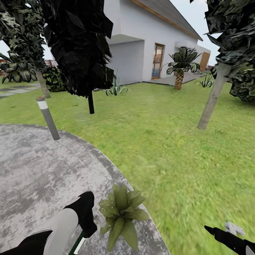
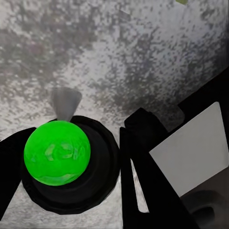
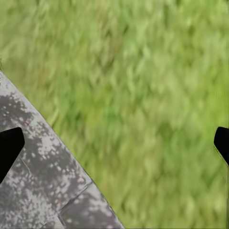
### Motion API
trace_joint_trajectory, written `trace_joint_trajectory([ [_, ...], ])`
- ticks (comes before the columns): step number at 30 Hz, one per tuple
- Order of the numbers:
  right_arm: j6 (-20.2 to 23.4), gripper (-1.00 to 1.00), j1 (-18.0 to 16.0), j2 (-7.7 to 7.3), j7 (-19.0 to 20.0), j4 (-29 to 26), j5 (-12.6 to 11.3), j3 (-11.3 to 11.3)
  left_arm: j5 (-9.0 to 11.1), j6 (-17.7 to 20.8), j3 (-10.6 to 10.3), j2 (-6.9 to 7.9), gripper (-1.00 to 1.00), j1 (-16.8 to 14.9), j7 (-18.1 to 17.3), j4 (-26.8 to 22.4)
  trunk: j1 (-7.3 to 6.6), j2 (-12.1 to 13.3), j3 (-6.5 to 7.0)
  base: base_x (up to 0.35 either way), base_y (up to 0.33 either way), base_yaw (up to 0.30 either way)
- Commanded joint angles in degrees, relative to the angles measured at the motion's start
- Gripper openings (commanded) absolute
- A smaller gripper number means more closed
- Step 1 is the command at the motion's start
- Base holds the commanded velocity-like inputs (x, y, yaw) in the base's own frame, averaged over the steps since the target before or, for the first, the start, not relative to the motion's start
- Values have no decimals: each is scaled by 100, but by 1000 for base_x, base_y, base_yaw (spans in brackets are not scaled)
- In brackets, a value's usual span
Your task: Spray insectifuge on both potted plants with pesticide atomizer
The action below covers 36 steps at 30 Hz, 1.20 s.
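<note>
One potted plant point(image 1: 121, 212), a low rosette of broad pointed green leaves, sits near the curved edge of the grey paving point(image 1: 42, 170), close in front of me. My left gripper point(image 1: 85, 226) is just left of it, shut on the pesticide atomizer point(image 1: 79, 243). In the left wrist view the atomizer point(image 2: 57, 151) shows a bright green dome in a black collar, with a grey nozzle pointing at the paving and black fingers point(image 2: 143, 157) on both sides. My right gripper point(image 1: 226, 231) hangs low over the lawn to the plant's right. It is open point(image 3: 114, 148) and holds nothing.
A grey bollard light point(image 1: 47, 118) stands at the paving's far edge. On the lawn point(image 1: 170, 148) are a dark tree with a thin black trunk point(image 1: 91, 102), a pale leaning trunk point(image 1: 212, 99), a spiky plant point(image 1: 115, 88) and a palm point(image 1: 179, 76). Behind them is a white house point(image 1: 159, 39).
</note>
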Motion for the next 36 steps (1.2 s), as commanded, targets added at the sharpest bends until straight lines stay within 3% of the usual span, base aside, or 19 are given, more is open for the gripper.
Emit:
trace_joint_trajectory([
  [1, 39, 100, -1, 1, 32, -10, 36, -50, -59, 29, 47, -7, -100, -2, -34, -8, -1, -2, -6, 0, -276, 284],
  [14, 39, 100, -1, 1, 32, -10, 37, -50, -42, 21, 47, -6, -100, -3, -25, -17, -1, -2, -6, 0, -233, 284],
  [25, 39, 100, -1, 1, 32, -10, 41, -50, -42, 27, 47, -6, -100, 0, -25, -17, -1, -2, -6, 0, -252, 42],
  [36, 39, 100, -1, 3, 32, -10, 37, -50, -42, 23, 47, -6, -100, -2, -25, -17, -1, -2, -6, -19, -140, 252],
])
